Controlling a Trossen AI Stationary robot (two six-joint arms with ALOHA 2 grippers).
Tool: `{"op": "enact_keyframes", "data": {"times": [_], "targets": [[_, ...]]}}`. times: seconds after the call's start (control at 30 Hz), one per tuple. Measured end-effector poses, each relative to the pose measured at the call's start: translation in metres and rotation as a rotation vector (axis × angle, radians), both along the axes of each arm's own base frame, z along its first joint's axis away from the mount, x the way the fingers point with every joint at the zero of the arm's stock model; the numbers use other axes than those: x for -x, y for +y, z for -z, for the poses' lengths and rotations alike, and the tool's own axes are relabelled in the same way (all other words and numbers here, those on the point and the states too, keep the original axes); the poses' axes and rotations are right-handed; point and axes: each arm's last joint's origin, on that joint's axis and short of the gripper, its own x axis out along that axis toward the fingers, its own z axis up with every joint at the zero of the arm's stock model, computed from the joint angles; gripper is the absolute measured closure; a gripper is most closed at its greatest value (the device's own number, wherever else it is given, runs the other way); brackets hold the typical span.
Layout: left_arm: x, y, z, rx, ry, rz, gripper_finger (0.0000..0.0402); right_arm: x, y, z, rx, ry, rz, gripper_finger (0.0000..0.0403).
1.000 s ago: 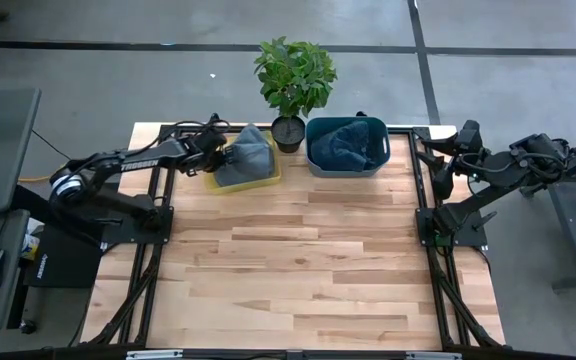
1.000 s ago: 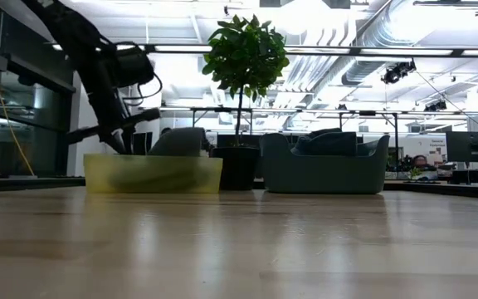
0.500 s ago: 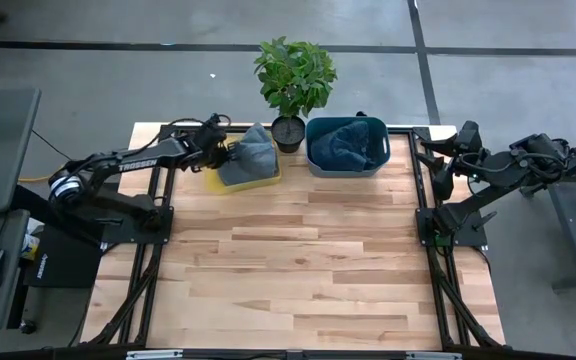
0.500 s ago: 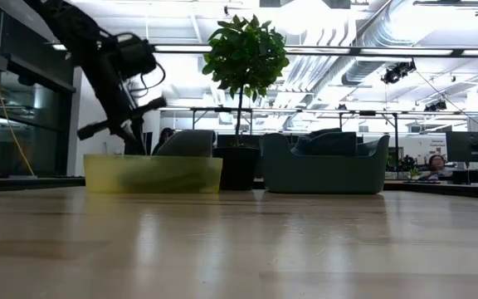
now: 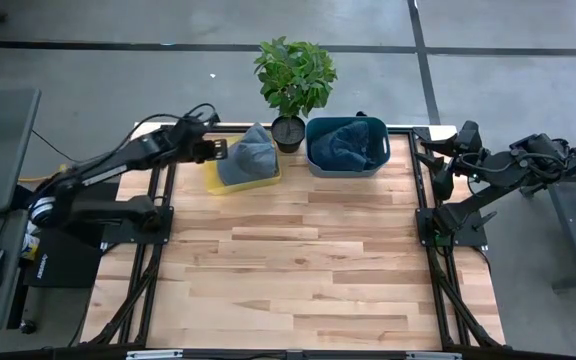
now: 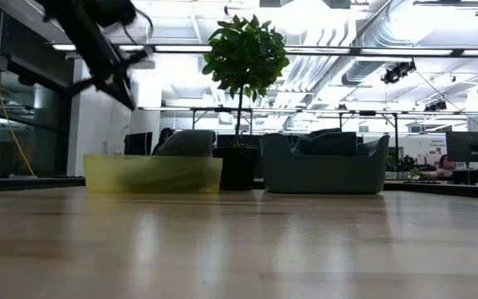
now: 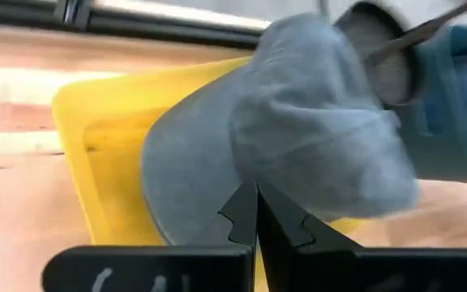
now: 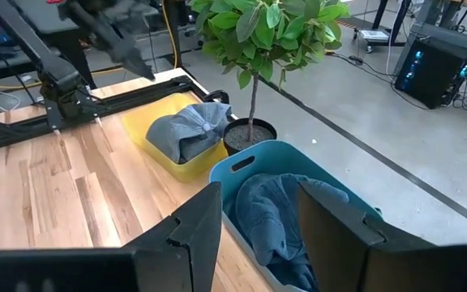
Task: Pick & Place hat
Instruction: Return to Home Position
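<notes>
The grey hat (image 5: 247, 156) sits in the yellow bin (image 5: 211, 178) at the table's far edge, its crown rising above the bin wall (image 6: 186, 141) and its brim on the bin floor (image 7: 185, 186). My left gripper (image 5: 223, 150) hangs shut just left of the hat and well above the bin (image 6: 128, 95), touching nothing; its fingertips meet in the left wrist view (image 7: 256, 188). My right gripper (image 5: 440, 140) waits open at the table's far right corner (image 8: 258, 185); from there the hat (image 8: 186, 130) shows too.
A blue-grey bin (image 5: 346, 146) holding blue cloth stands right of the yellow bin, with a potted plant (image 5: 293, 80) between them at the far edge. Black frame rails (image 5: 163, 190) run along both sides. The wooden table top (image 5: 298, 270) in front is bare.
My left gripper has risen out of the yellow bin. The hat has stayed in the bin.
</notes>
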Motion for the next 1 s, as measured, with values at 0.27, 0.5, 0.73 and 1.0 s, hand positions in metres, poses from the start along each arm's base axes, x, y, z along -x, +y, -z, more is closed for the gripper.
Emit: {"op": "enact_keyframes", "data": {"times": [0.27, 0.5, 0.73, 1.0], "targets": [[0.012, -0.049, -0.033, -0.179, -0.144, 0.138, 0.0401, 0.009, -0.004, 0.002, 0.001, 0.006, 0.001, 0.0249], [-0.011, -0.093, -0.017, -0.297, -0.228, 0.243, 0.0401, 0.024, -0.011, 0.032, -0.047, -0.038, 0.006, 0.0249], [-0.005, -0.124, 0.029, -0.333, -0.437, 0.248, 0.0401, 0.028, -0.010, 0.065, -0.119, -0.200, -0.114, 0.0249], [0.023, -0.122, 0.047, -0.363, -0.603, 0.226, 0.0401, 0.049, -0.018, 0.101, -0.202, -0.412, -0.187, 0.0249]]}}
